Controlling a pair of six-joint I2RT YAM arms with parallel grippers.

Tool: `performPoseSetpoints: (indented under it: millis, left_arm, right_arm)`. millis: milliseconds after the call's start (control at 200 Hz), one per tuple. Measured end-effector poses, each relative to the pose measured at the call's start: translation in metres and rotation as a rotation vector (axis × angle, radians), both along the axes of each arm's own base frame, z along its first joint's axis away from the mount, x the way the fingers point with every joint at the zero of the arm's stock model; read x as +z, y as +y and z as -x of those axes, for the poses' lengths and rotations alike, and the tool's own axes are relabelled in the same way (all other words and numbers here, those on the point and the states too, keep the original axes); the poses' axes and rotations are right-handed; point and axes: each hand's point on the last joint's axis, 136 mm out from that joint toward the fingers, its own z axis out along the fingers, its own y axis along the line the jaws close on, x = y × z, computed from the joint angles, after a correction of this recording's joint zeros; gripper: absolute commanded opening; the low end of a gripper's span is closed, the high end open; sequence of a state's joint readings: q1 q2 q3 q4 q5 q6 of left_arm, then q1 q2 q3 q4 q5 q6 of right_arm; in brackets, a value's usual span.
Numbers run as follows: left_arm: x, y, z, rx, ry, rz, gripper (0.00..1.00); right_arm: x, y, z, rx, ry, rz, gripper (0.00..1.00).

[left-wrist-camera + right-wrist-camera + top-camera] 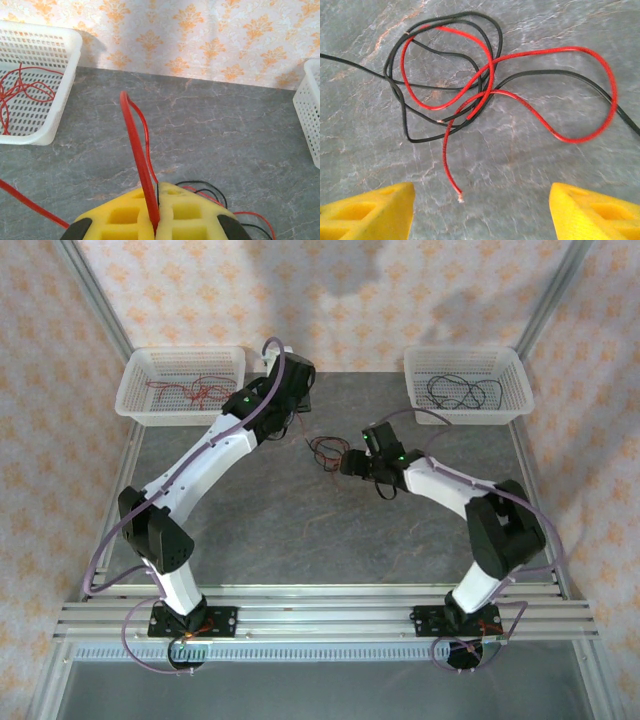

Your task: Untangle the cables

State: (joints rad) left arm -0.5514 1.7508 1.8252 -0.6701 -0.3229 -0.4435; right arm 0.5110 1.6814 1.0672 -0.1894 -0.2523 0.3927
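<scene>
A small tangle of thin red and black cables (325, 450) lies on the grey table near its middle. In the right wrist view the cables (450, 75) loop through each other, and a red free end (460, 199) points toward my right gripper (482, 210). That gripper (345, 462) is open just right of the tangle, with nothing between its yellow fingers (370, 210). My left gripper (157, 220) is shut on a red cable (135, 140) that arches up out of the pads; it hangs left of and behind the tangle (298, 405). More red and black cables (220, 200) lie below it.
A white basket (135, 400) at the back left holds red cables (190, 392). A second white basket (515, 380) at the back right holds black cables (460, 392). The patterned wall stands right behind both. Bare grey table lies in front of the tangle.
</scene>
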Motion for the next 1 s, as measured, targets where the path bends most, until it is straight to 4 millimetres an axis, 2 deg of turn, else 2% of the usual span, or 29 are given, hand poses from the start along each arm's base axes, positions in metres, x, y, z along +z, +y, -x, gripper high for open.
performPoseSetpoints:
  millis: [205, 390, 480, 556, 716, 866, 1001]
  left_arm:
    - [-0.005, -0.002, 0.001, -0.012, 0.017, 0.000, 0.00]
    - [-0.004, -0.004, 0.001, -0.022, 0.021, 0.007, 0.00]
    - [-0.001, -0.004, 0.001, -0.023, 0.016, 0.007, 0.00]
    - [0.003, -0.004, 0.001, -0.027, 0.012, 0.007, 0.00]
    - [0.012, -0.005, 0.001, -0.033, -0.005, 0.006, 0.00]
    - [0.024, 0.000, 0.003, -0.026, -0.023, -0.012, 0.00]
    - [0.045, 0.010, 0.003, -0.003, -0.060, -0.035, 0.00]
  right_arm:
    - [-0.037, 0.020, -0.047, -0.049, 0.024, 0.031, 0.62]
    - [-0.056, 0.021, -0.077, -0.107, 0.001, 0.120, 0.58]
    - [-0.062, 0.018, -0.079, -0.123, -0.002, 0.170, 0.52]
    - [-0.064, 0.016, -0.080, -0.134, -0.006, 0.210, 0.42]
    - [-0.067, 0.007, -0.085, -0.157, -0.024, 0.290, 0.00]
    - [-0.067, -0.001, -0.089, -0.185, -0.062, 0.347, 0.00]
    - [-0.066, -0.023, -0.083, -0.219, -0.078, 0.418, 0.00]
